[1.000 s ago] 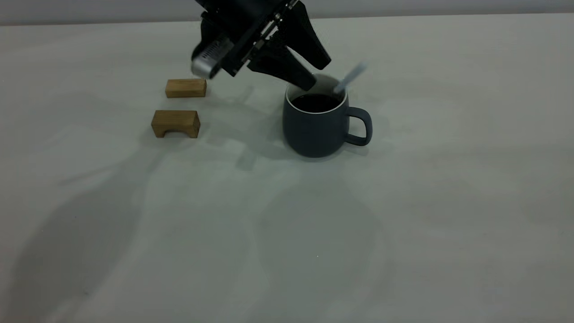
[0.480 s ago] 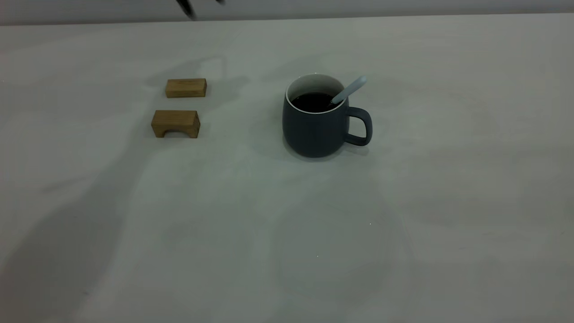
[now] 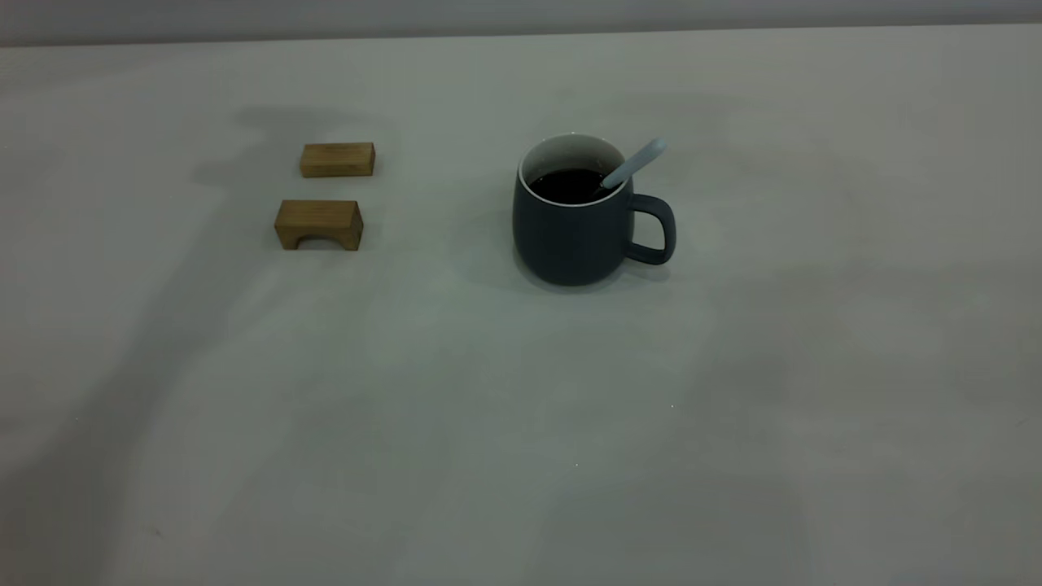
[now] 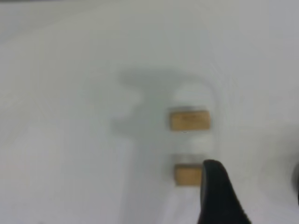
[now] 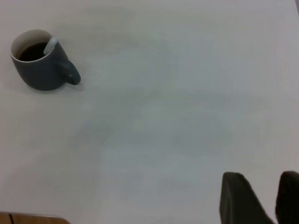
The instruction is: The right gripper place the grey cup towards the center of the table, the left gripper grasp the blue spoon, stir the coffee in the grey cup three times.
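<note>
Exterior view has the grey cup (image 3: 574,232) sitting mid-tabletop (image 3: 521,407) with coffee (image 3: 572,185) in it and the blue spoon (image 3: 635,162) leaning on the rim by the handle, two wooden blocks (image 3: 337,159) well off to its left. Right tool (image 5: 268,198) hangs slightly parted over bare tabletop, gripping nothing. Left tool only shows one finger (image 4: 217,193) above the blocks, but it's open.

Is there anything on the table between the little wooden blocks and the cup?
No. In the exterior view, only bare table lies between the wooden blocks and the cup.
</note>
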Controlling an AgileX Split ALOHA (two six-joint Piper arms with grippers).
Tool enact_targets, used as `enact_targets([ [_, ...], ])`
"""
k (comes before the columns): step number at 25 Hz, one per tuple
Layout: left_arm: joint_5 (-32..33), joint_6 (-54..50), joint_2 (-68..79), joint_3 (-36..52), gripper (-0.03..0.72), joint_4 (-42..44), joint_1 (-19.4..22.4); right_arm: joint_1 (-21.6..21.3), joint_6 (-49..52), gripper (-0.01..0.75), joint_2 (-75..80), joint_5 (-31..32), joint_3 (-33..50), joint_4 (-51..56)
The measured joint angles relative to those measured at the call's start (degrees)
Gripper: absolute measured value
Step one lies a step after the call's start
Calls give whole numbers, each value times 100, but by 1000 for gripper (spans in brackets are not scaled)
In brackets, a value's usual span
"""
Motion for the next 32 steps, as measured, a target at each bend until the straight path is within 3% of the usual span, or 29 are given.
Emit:
enact_targets([
  [12,0,176,-4209,5546,478,663,0,0,0,238,0,0,0,0],
  [20,0,95,-6549,7435,478,242,87,0,0,238,0,0,0,0],
  [28,-32,1856,-8764,8513,478,-1038,1627,0,0,238,0,0,0,0],
  [32,-36,1866,-9588,8710,478,-1202,2031,0,0,238,0,0,0,0],
])
